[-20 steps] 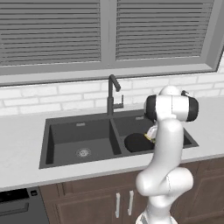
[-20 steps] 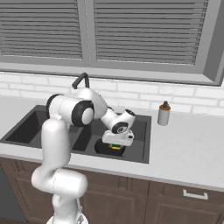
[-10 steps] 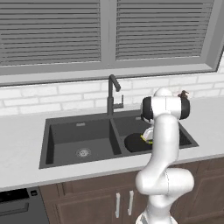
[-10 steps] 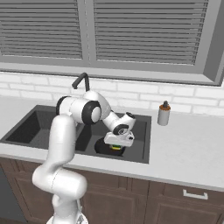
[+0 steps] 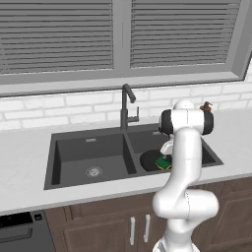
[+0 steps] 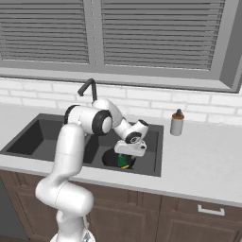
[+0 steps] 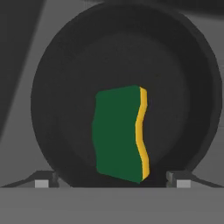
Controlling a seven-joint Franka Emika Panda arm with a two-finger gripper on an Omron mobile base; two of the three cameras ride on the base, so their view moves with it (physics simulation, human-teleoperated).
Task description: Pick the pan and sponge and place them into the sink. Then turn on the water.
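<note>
The frying pan (image 7: 122,57) lies on the bottom of the right basin of the double-basin sink (image 5: 88,147). In the hand view the pan is seen from above as a dark round dish. The sponge (image 7: 120,133) rests inside it, green face toward the camera and a yellow edge along one side. In the left base view the pan (image 5: 149,160) shows as a dark disc just beside the arm, with the sponge (image 5: 163,163) at its edge next to the white arm link. In the right base view the sponge (image 6: 124,161) is a small green and yellow spot on the pan (image 6: 112,158), directly under the gripper (image 6: 127,153).

The gripper (image 7: 111,179) hangs above the sponge. Its two fingertips (image 7: 41,183) stand wide apart, one on each side of the sponge, and they do not touch it. So the jaws are open and hold nothing.

The gooseneck faucet (image 5: 126,106) stands behind the divider of the sink. A soap dispenser bottle (image 6: 177,123) stands on the grey counter (image 6: 203,160) to the right of the sink, well apart from the gripper.
</note>
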